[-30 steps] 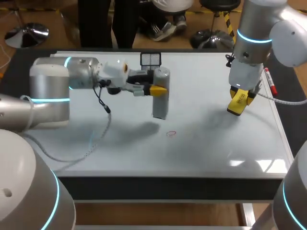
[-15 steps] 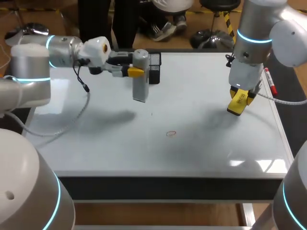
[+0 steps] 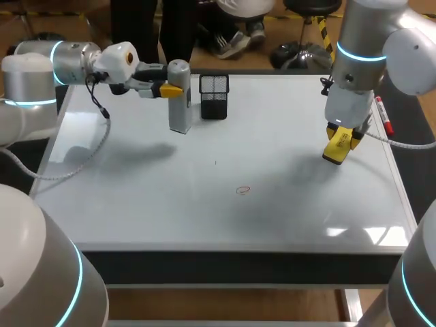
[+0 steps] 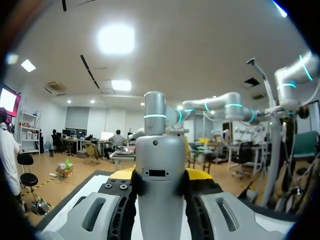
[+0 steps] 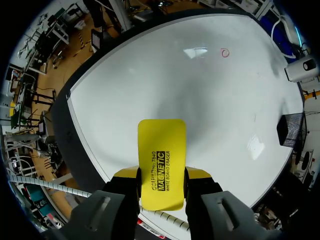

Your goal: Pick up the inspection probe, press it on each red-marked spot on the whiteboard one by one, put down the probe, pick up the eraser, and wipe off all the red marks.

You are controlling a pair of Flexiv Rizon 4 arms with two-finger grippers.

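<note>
The only lettering showing is sitting on the yellow eraser (image 5: 161, 160): three lines of black capital print running lengthwise down the middle of its flat face, the middle line the largest. The inspection probe (image 4: 159, 175) is carrying a small dark rectangular plate on its grey body, with nothing legible on it. One hand-drawn sign, a small red ring (image 3: 243, 190), is lying on the whiteboard (image 3: 306, 218), between its middle and its front edge.
</note>
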